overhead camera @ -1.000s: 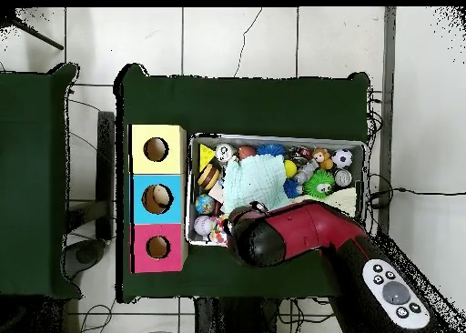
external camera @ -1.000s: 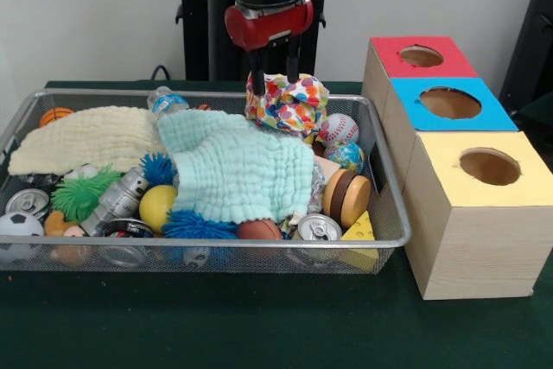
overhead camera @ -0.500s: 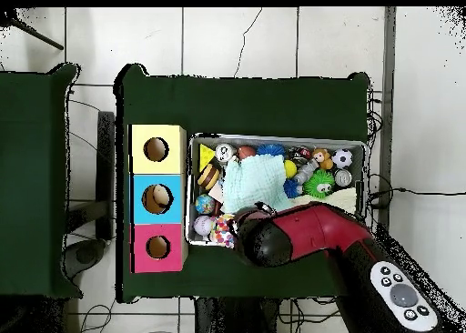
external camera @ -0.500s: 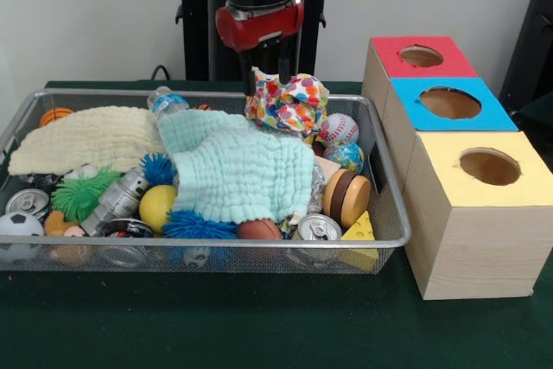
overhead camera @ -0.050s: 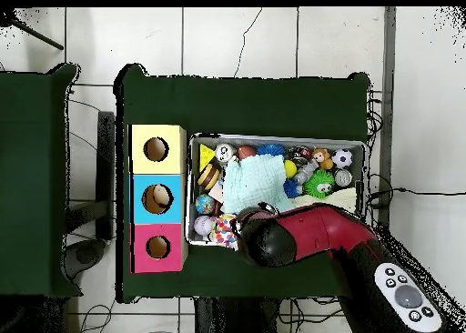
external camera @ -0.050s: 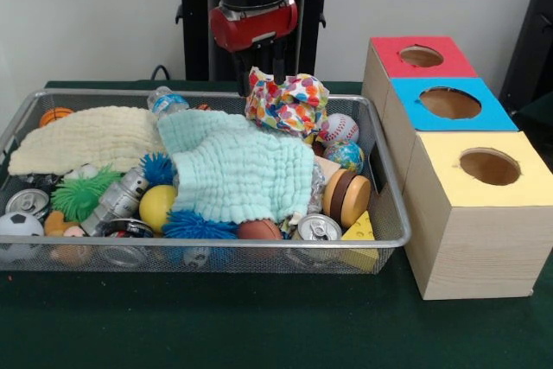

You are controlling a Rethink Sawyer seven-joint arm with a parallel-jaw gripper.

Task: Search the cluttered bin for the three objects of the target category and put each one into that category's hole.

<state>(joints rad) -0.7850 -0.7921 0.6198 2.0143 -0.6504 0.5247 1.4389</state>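
Just below the gripper (external camera @ -0.050s: 262, 73), whose fingers hang apart and empty, the multicoloured cloth (external camera @ -0.050s: 288, 103) looks light and floppy, best pinched at a raised fold.

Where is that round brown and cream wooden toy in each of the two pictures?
Front view: the wooden toy sits at the bin's right end, beside the yellow box.
Overhead view: it lies at the bin's left end, again next to the yellow box.
Shared landmark: the yellow box.
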